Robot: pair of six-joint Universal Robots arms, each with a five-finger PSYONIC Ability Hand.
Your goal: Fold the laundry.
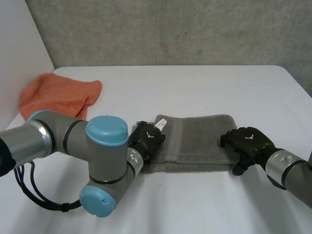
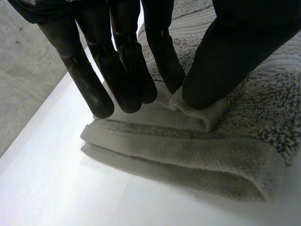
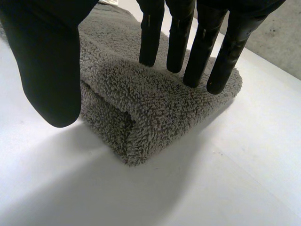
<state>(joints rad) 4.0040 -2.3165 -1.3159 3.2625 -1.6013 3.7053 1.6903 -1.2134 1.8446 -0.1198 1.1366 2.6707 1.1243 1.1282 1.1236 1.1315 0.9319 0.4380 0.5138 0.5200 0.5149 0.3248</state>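
- Fingers (image 2: 123, 61) of the left hand (image 1: 147, 138) first: straight, pointing down, nipping the upper hem of the folded grey terry towel (image 2: 197, 155) against the thumb (image 2: 225, 66).
- Small ridge of cloth caught right there, between that thumb and the nearest finger.
- Other fingers of that hand just past the towel's end, tips over the lower layers; touching or not, cannot tell.
- Over to the right hand (image 1: 246, 142): fingers (image 3: 178, 37) straight, slightly spread, tips down on the top of the towel near its other end. Relaxed and flat, nothing gripped.
- Right thumb (image 3: 47, 70) off the cloth, hanging just beside the folded edge, above the white worktop (image 1: 204, 83).
- Now the towel itself: folded into a long strip of several layers, lying flat across the middle of the worktop, one hand at each short end.
- At the right hand's end, a thick rounded fold; at the left hand's end, stacked flat hems one above the other.
- Small white tag (image 1: 161, 125) sticking up at the towel's far corner, just beside the left hand.
- Crumpled orange cloth (image 1: 61, 97) well apart from all this, over at the far left of the worktop.
- Left arm (image 1: 97, 156), grey with light-blue caps, bent low over the near left side.
- Behind the worktop, a grey concrete wall (image 1: 170, 29).
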